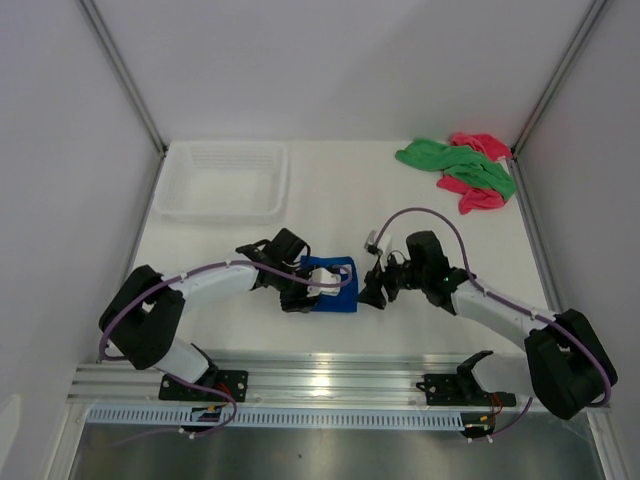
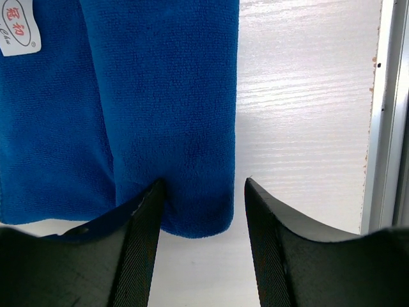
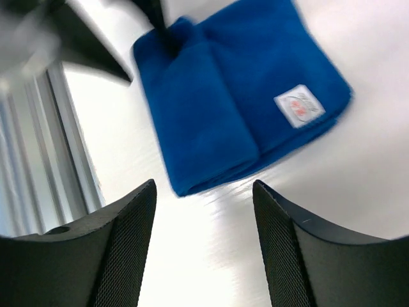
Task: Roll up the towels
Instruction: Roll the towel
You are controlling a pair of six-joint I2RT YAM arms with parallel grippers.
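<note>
So the royal blue cloth towel (image 1: 340, 300) is lying on the white table (image 1: 330, 200) near the front edge, pretty much dead centre between the two arms. That makes sense, since both can reach it from either side. It's folded into a thick band with one long edge doubled into a fat rounded fold, and the small white tag (image 3: 296, 105) faces up. The left gripper (image 2: 202, 182) is down low at one end of that rounded fold, with its black fingers (image 2: 137, 243) straddling it. One finger is up against the cloth, but the other has a strip of bare table between it and the towel. So the jaws are roughly halfway apart and not pinching anything, as far as I can see. My guess is it's sitting there to pin that end or tuck it over to get the roll going. The right gripper (image 3: 204, 185) hangs just off the opposite side of the towel, jaws spread with nothing between them. Its view is kinda smeary, and it's probably staying clear or lining up. The green towel (image 1: 455, 160) and pink towel (image 1: 475, 195) are tangled in a heap way off in the far right corner, not started I'd say. The white plastic basket (image 1: 215, 213) sits at far left, maybe for finished rolls.
</note>
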